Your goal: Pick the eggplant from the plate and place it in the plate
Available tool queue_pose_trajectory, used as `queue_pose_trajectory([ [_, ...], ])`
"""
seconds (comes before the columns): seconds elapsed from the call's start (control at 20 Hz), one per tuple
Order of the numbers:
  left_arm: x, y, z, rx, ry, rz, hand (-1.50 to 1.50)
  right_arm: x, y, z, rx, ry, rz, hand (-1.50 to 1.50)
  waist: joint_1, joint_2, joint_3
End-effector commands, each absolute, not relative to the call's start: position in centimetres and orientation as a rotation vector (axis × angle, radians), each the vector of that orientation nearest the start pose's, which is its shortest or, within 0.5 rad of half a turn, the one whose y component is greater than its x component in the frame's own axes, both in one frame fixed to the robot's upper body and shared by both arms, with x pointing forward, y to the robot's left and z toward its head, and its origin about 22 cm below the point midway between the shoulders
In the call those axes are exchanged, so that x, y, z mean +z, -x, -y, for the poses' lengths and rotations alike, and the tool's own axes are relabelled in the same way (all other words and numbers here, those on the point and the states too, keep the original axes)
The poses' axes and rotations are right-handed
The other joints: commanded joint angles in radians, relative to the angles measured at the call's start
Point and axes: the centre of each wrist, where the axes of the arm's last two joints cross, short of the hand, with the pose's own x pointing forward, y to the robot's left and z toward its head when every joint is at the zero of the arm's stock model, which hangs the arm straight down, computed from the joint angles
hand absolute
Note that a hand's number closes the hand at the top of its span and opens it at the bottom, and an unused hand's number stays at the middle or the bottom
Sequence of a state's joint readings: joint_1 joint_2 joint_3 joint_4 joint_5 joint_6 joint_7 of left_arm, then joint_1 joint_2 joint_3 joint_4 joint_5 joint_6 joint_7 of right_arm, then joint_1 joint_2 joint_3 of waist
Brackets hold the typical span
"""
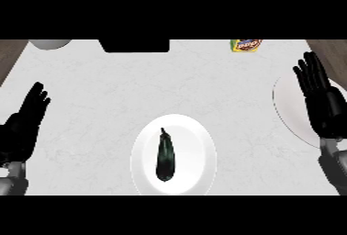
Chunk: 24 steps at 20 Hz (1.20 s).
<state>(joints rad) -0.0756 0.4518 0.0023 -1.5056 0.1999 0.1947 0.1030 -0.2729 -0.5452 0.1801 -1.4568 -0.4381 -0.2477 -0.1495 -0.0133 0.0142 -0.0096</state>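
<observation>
A dark, slender eggplant lies lengthwise on a white plate at the lower middle of the counter. A second white plate sits at the right edge, partly covered by my right hand, which is open with straight fingers pointing up. At the left edge my left hand is also open, fingers up, well apart from the eggplant. Neither hand touches the eggplant.
A black rectangular object lies at the counter's far edge. A grey round object shows at the far left corner, and a small yellow packet at the far right. Dark wood borders both sides.
</observation>
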Motion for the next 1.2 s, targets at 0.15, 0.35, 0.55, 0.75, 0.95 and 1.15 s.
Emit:
queue_pose_trajectory([
  [0.15, -0.5, -25.3, -28.2, -0.033, -0.170, 1.296, 0.00, 11.5, -34.0, 22.4, 0.230, 0.197, 1.730, 1.50, 0.045, -0.008, 0.006],
  [0.35, -1.7, -25.1, -25.4, -0.040, -0.025, 1.222, 0.00, 9.8, -34.3, 27.5, 0.491, 0.713, 1.550, 1.50, 0.042, -0.002, -0.008],
  [0.55, -3.7, -23.6, -23.3, -0.008, -0.007, 1.180, 0.00, 6.8, -33.1, 18.4, 0.228, 0.655, 1.646, -1.50, 0.020, -0.016, 0.007],
  [0.75, -3.5, -24.9, -23.5, -0.007, -0.015, 1.204, 0.00, 6.3, -30.8, 15.1, 0.275, 0.588, 1.677, -1.50, 0.011, -0.016, 0.009],
  [0.95, -3.5, -22.8, -23.8, -0.012, -0.009, 1.181, 0.00, 8.6, -30.3, 16.1, 0.432, 0.605, 1.587, -1.50, 0.014, -0.017, 0.009],
  [1.15, -4.0, -22.9, -23.1, 0.005, -0.013, 1.184, 0.00, 10.3, -30.5, 16.6, 0.749, 0.599, 1.334, -1.50, 0.014, -0.019, 0.007],
])
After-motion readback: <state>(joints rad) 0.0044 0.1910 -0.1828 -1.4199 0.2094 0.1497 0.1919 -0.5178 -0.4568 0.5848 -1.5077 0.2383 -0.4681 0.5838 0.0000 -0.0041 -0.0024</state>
